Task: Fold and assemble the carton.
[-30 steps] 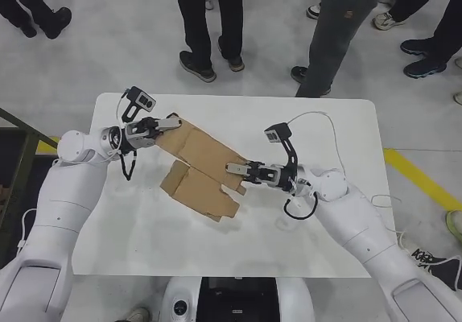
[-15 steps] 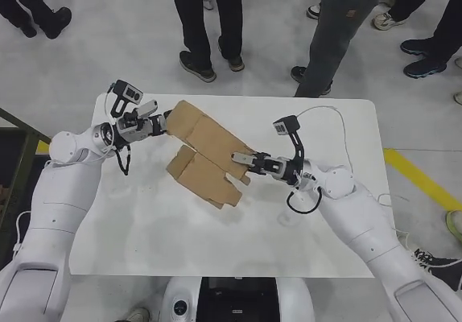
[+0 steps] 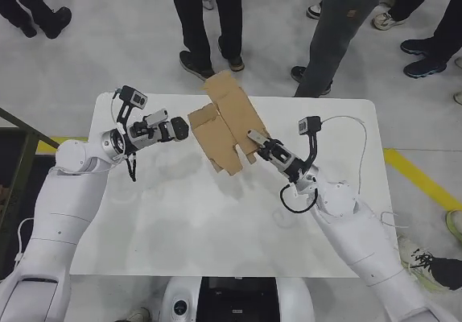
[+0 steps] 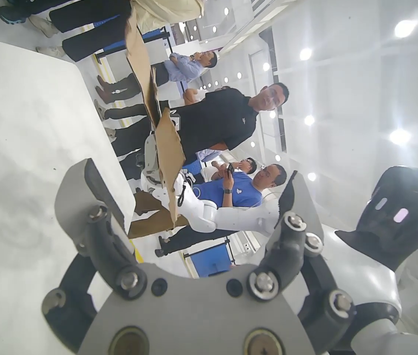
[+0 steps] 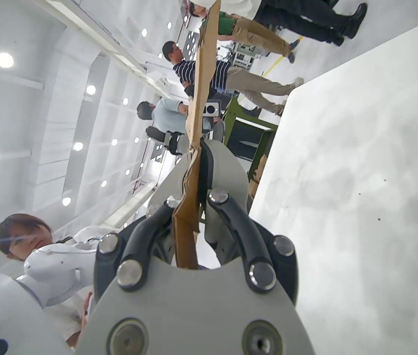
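- A white table [image 3: 175,233] stands on a grey floor in a bright hall with rows of ceiling lights.
- The carton [image 3: 227,121] is a flat brown cardboard blank. It is held in the air above the far part of the table, and its upper end reaches past the far edge.
- Both wrist views show the carton nearly edge-on, as a thin, upright sheet with a slight kink along its length. No walls stand apart from each other.
- The right gripper [image 5: 196,156] is clamped on the carton's lower edge, with the cardboard pinched between its 2 fingers. It carries the whole blank alone.
- The left gripper [image 4: 188,179] has its fingers spread wide with nothing between them. It faces the carton's side from near by but does not touch it.
- My judgement is that the task is at an early stage. The blank is picked up and presented between the arms, but it has not been opened into a tube and no flap is folded or tucked.
- Nearly all the assembly is probably left: take a 2nd grip, pull the panels apart into a box shape, then fold and close the flaps.
- With only 1 grip low on a tall sheet, the carton could swing or slip.
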`<action>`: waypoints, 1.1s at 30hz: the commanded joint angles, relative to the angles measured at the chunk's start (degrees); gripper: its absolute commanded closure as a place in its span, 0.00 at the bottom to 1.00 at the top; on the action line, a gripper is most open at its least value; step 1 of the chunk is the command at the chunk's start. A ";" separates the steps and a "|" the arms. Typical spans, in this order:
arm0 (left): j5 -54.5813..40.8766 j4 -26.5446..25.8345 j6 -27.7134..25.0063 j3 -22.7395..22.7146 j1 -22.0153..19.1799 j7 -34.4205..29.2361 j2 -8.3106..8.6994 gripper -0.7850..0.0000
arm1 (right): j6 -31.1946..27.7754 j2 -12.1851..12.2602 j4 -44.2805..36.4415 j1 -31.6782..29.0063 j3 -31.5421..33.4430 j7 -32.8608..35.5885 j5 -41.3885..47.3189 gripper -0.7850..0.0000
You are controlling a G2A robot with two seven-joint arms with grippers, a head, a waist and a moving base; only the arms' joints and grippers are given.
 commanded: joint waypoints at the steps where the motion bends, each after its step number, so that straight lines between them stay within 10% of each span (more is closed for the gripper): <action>1: 2.91 -0.87 0.52 1.02 0.17 0.25 -0.02 0.00 | 1.03 -0.12 -1.36 -0.80 -0.06 -2.86 -2.33 1.00; 12: 6.99 -3.24 1.42 4.49 0.21 3.79 -0.66 0.00 | 4.58 -0.82 -5.99 -3.48 -0.52 -10.66 -10.04 1.00; 13: 7.21 -3.36 1.30 4.66 0.10 4.03 -0.71 0.06 | 4.64 -0.88 -6.18 -3.55 -0.60 -10.70 -10.30 1.00; 15: 7.61 -3.33 1.25 4.92 -0.11 4.62 -0.80 0.56 | 4.79 -1.01 -6.50 -3.70 -0.76 -10.84 -10.74 1.00; 18: 7.71 -3.15 1.35 5.18 -0.38 4.93 -0.89 0.99 | 4.79 -1.17 -6.87 -3.88 -0.93 -10.75 -11.27 1.00; 27: 7.61 -2.69 0.96 5.33 -0.50 4.85 -1.01 1.00 | 4.42 -1.57 -7.64 -4.29 -0.87 -10.13 -11.93 1.00; 29: 7.38 -2.62 0.98 5.26 -0.55 4.96 -1.04 1.00 | 3.84 -1.66 -7.86 -4.39 -0.74 -10.12 -11.60 0.69; 30: 7.25 -2.63 0.97 5.21 -0.60 4.92 -1.04 1.00 | 3.58 -1.68 -8.01 -4.40 -0.58 -10.08 -11.70 0.24; 31: 7.02 -2.61 0.98 5.14 -0.64 4.87 -1.05 1.00 | 3.26 -1.69 -8.17 -4.48 -0.46 -9.91 -11.61 0.00; 33: 6.45 -2.51 1.15 4.91 -0.76 4.47 -1.04 1.00 | 2.54 -1.67 -8.41 -4.65 0.10 -9.40 -11.05 0.00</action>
